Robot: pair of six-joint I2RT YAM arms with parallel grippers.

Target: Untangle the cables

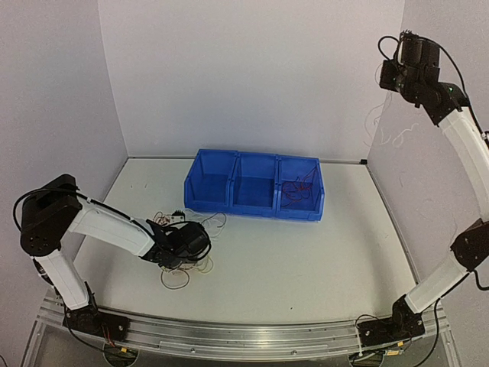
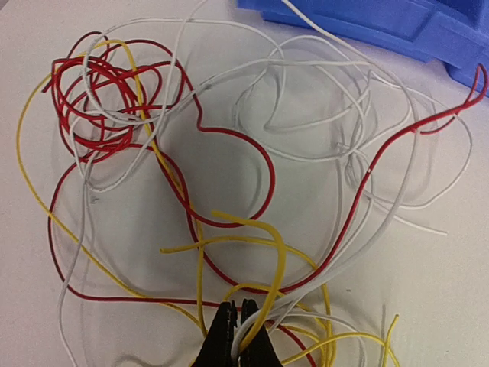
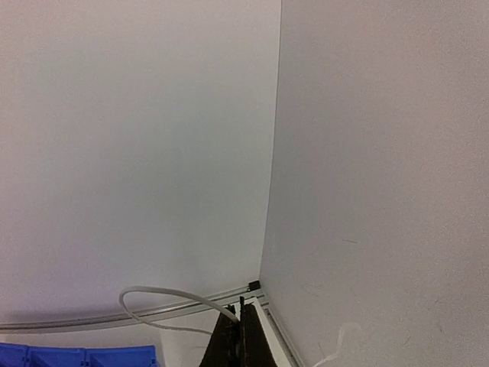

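The cables lie in a loose tangle of red, yellow and white wires on the white table, seen close in the left wrist view and small in the top view. My left gripper is down on the tangle's near edge, shut on a white and a yellow wire; it shows at the table's left in the top view. My right gripper is raised high at the right wall, shut on one white wire that hangs down below it. In the right wrist view the right gripper pinches that wire.
A blue three-compartment bin stands at the table's middle back, with a red wire in its right compartment. Its edge shows in the left wrist view and the right wrist view. White walls enclose the table.
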